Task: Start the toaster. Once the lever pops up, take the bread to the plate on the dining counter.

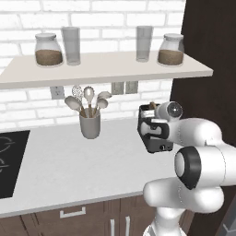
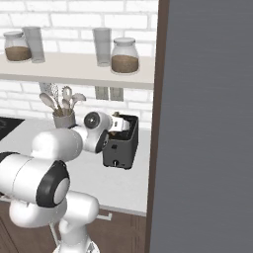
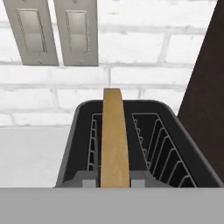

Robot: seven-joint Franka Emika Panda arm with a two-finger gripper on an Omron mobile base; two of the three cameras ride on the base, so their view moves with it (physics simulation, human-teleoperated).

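Toaster: the toaster (image 1: 156,133) is sitting on the white tabletop (image 1: 83,161), near the right end, close to the brick wall and just beside a dark panel (image 1: 207,60). From the hand view its top (image 3: 135,144) is showing open, with wire racks on both sides of the slot.

Bread: the bread (image 3: 114,140) is standing upright on edge in the toaster slot, its tan edge rising above the rim. In the left base view a small part of it (image 1: 151,107) is showing above the toaster top.

Gripper: the gripper (image 2: 116,124) is hanging directly over the toaster top. The jaws are pinching the bread.

Arm: the white arm is reaching forward from the base, elbow bent, hand sitting at the toaster.

Utensil cup: a grey cup (image 1: 90,124) is holding spoons and a whisk, standing left of the toaster, well apart from it.

Cooktop: a black cooktop (image 1: 11,161) is lying at the left end of the tabletop.

Shelf: a shelf (image 1: 101,69) above is carrying two jars and two glasses.

Wall: two switch plates (image 3: 57,30) are sitting on the brick behind the toaster.
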